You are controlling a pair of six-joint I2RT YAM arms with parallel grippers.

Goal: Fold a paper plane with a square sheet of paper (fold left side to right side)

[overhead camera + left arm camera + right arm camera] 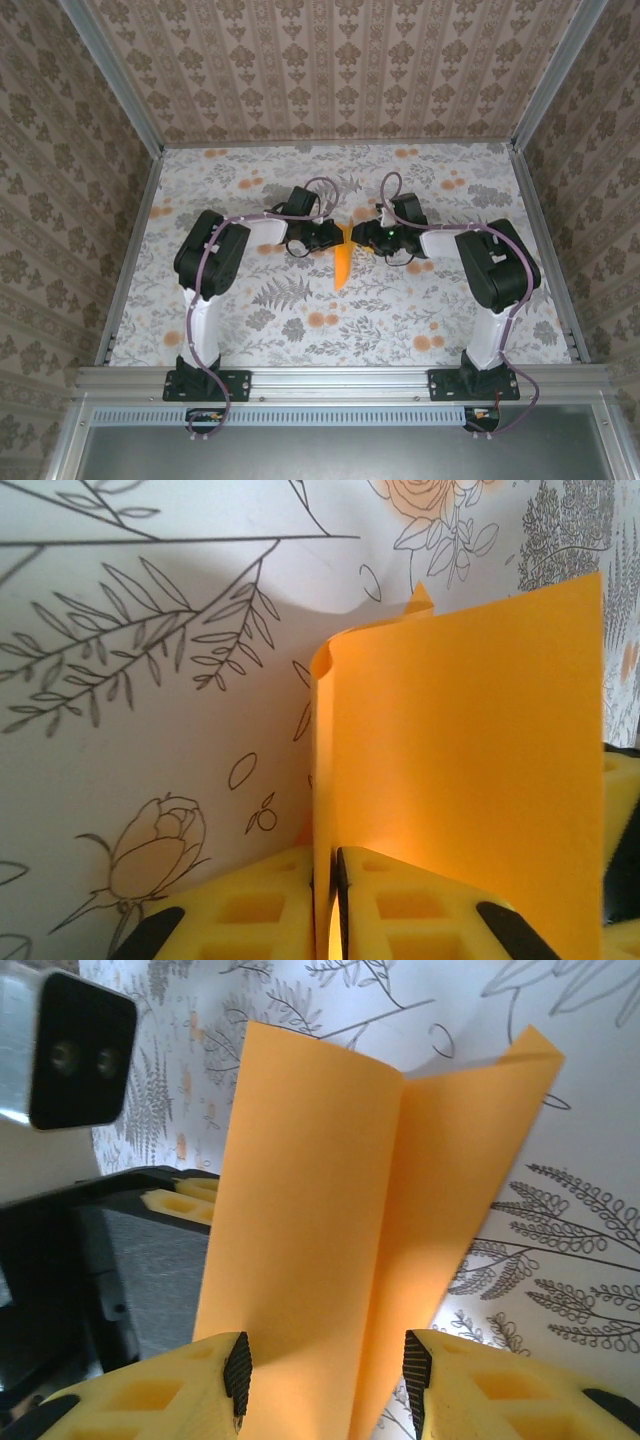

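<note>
The paper (342,265) lies with its long axis near-to-far. The left gripper (330,868) pinches its left side; the right gripper (326,1362) straddles its right side, fingers spread.

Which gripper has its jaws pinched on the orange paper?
The left gripper: its jaws are closed on the orange paper. The right gripper has its jaws apart, the paper between them.

Floral tablecloth (300,320) (grey leaves, orange blooms); patterned brown walls (340,70).
</note>
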